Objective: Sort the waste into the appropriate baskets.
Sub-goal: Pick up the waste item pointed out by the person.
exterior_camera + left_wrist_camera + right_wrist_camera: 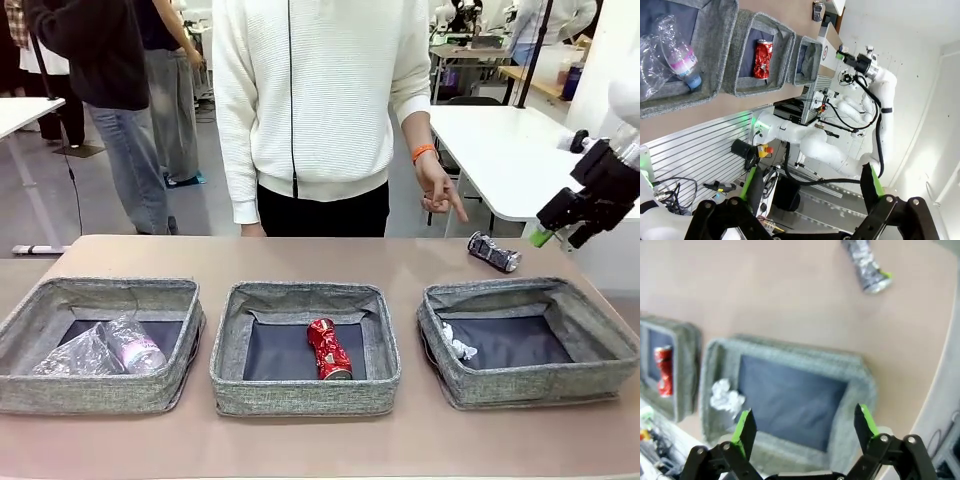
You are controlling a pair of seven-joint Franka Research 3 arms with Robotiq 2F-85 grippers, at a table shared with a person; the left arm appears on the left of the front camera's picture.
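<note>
Your right gripper (804, 427) had its jaws spread wide and empty above the right basket (530, 335), and your left gripper (810, 190) stood equally wide, holding nothing. The crushed dark-silver can (494, 251) lay on its side on the worktop (300, 255) behind that basket, its long axis slanting left-far to right-near.

front view faces the person across the table (300, 445); the right wrist view looks down, the left mostly sideways, both sharing the red can (329, 349).
</note>
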